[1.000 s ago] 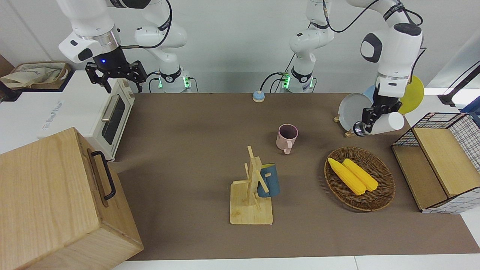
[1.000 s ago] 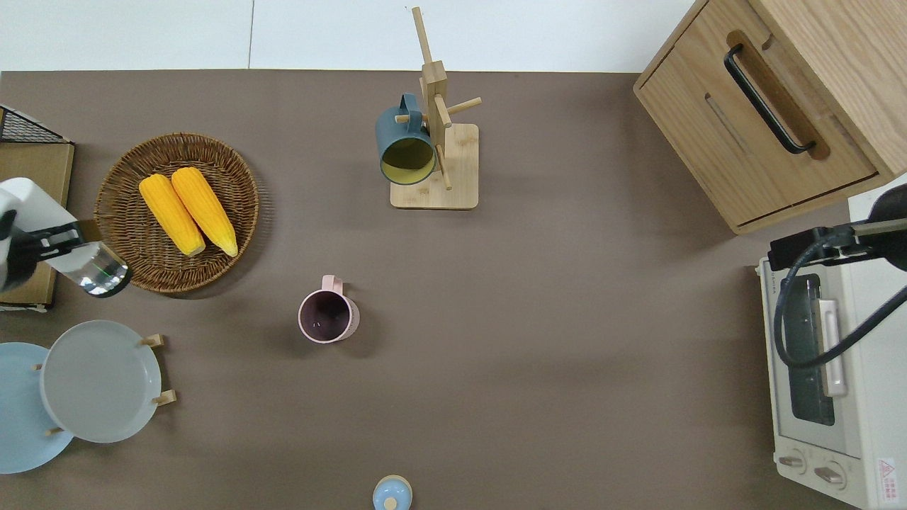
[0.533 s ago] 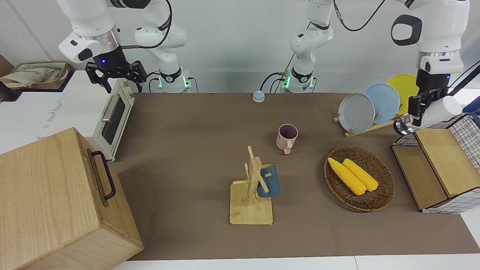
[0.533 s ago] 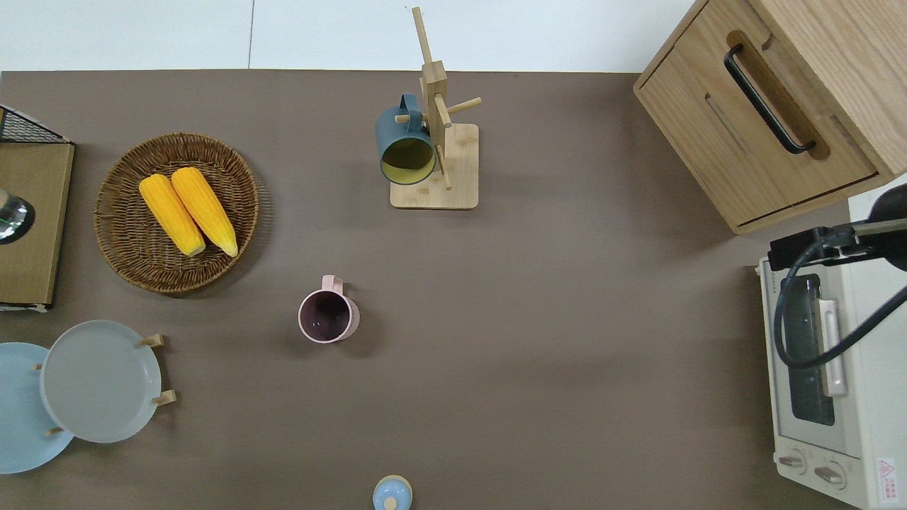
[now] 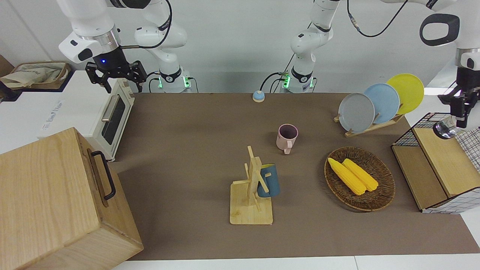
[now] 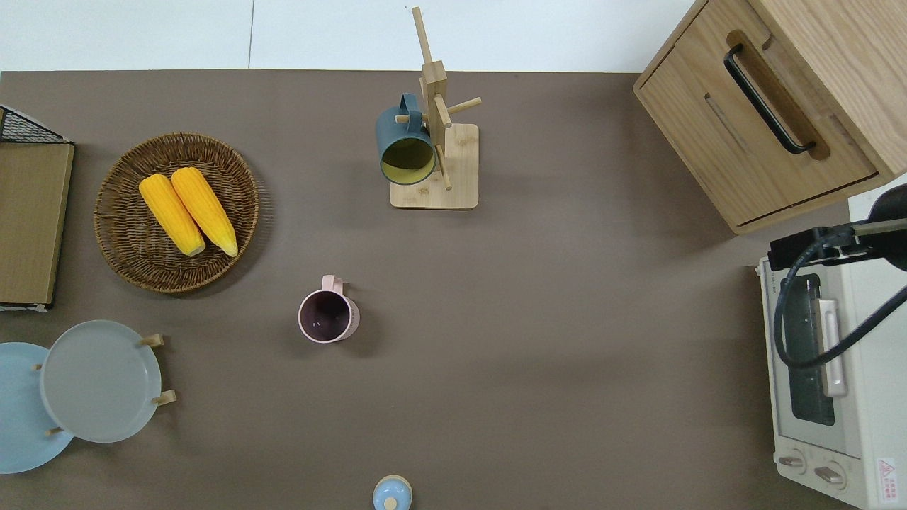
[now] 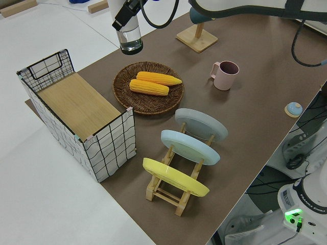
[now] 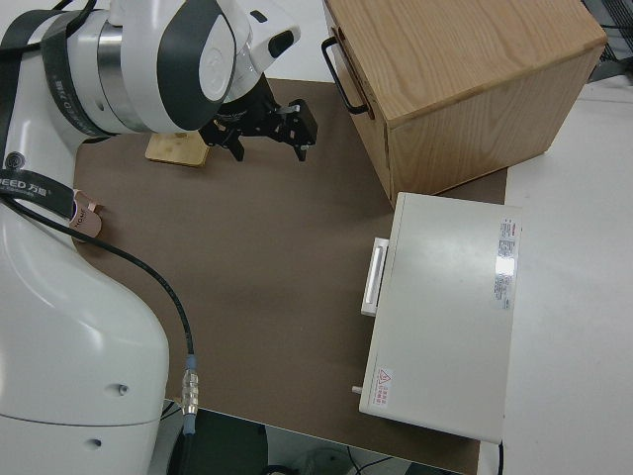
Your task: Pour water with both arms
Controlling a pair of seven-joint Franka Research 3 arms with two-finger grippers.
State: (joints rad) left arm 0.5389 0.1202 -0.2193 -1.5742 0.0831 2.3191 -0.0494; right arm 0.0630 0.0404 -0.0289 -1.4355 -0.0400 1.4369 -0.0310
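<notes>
The left arm is raised at its own end of the table, wrist pointing down, its gripper pinching a clear bottle tipped on its side in the air. The right gripper is parked, fingers spread. The pink cup stands mid-table.

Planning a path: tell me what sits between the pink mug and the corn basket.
Only bare tabletop separates pink mug from corn basket, per the overhead view.
</notes>
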